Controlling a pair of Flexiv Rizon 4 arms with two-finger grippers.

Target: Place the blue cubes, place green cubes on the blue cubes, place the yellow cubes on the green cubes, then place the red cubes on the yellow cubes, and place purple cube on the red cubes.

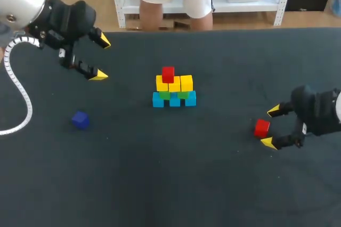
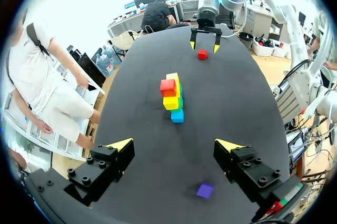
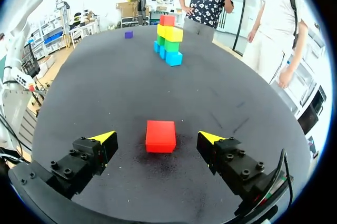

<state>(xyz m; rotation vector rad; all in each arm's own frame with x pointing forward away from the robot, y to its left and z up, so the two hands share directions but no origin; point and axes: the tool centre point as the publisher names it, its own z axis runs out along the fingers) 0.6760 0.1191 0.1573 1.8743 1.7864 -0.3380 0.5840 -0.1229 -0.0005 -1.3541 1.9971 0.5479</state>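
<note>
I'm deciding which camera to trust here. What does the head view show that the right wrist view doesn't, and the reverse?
Only the head view shows the stack from its long side, each row's cubes spread side by side. Only the right wrist view shows a clear gap on each side of the loose red cube, inside the open right gripper. Both show the stack, that red cube, the purple cube and the left gripper.

The table (image 1: 160, 184) has a wide top with a dark, almost black covering - matte, and it looks like cloth. Its far edge runs straight across the head view. In the right wrist view a few faint creases (image 3: 238, 125) mark the covering - short and thin.
</note>
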